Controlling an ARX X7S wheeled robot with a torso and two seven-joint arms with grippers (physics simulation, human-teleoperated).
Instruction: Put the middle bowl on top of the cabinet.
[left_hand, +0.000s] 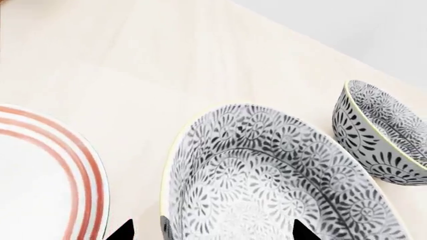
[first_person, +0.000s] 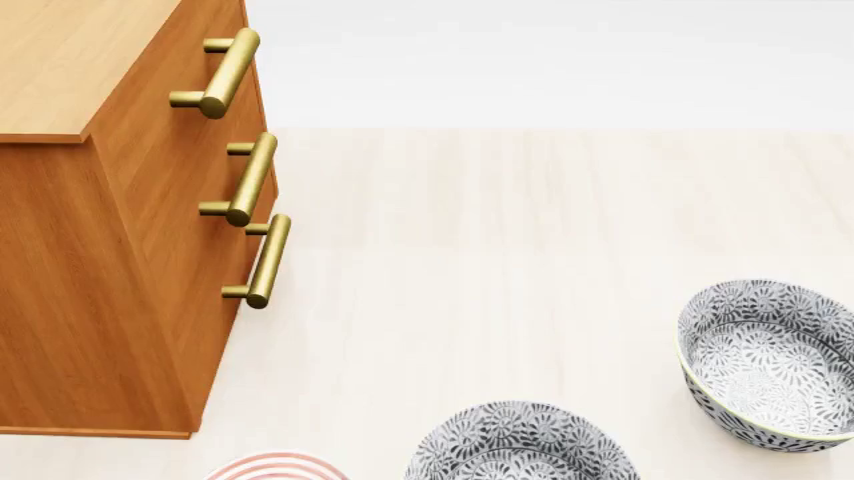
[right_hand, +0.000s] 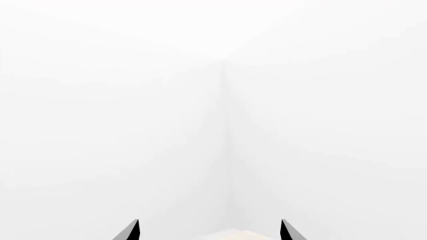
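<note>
Light: we see bright, even, diffuse lighting in all views.
Shadows: faint, soft under the orange-brown wooden cabinet.
Right wrist view: washed-out white, almost featureless.
Sharpness: crisp, no blur or glare in the head and left wrist views.

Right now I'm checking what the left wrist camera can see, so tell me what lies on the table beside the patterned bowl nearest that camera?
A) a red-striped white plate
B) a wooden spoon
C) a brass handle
A: the red-striped plate lies apart from the big patterned bowl on the pale table.
</note>
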